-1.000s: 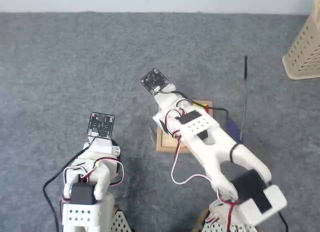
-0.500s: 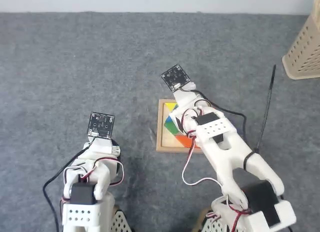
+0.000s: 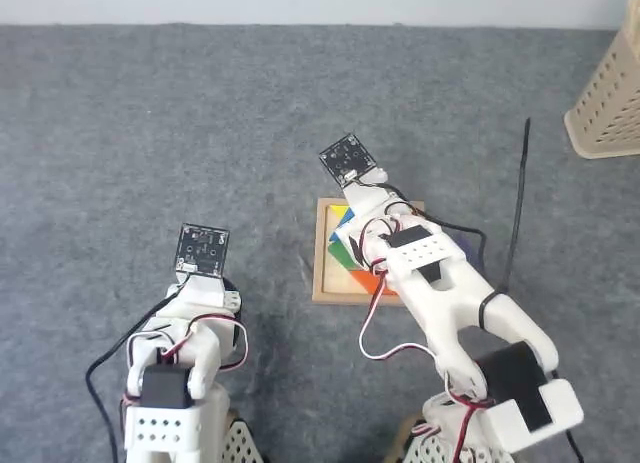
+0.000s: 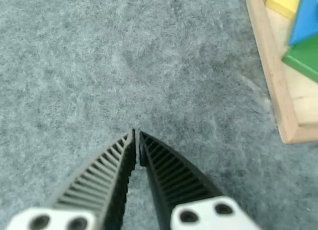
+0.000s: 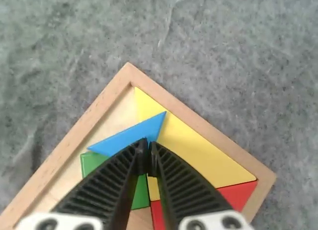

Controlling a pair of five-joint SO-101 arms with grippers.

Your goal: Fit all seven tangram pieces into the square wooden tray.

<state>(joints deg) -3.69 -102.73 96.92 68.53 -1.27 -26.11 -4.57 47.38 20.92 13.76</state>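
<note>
The right tool (image 5: 147, 143), jaws pressed together and holding nothing, hangs over the square wooden tray (image 5: 107, 98) on the grey table (image 3: 150, 113). Its tips are just above a blue triangle (image 5: 126, 136) that seems to ride over the yellow piece (image 5: 198, 155) and green piece (image 5: 89, 160). A downward nudge could skid it sideways and unseat its neighbours. The left tool (image 4: 136, 135), likewise closed and empty, sits beside the tray.

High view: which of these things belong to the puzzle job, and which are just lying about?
Job: wooden tray, yellow piece, blue triangle, green piece, red piece, right pincer.
Lying about: beige slotted basket.
</note>
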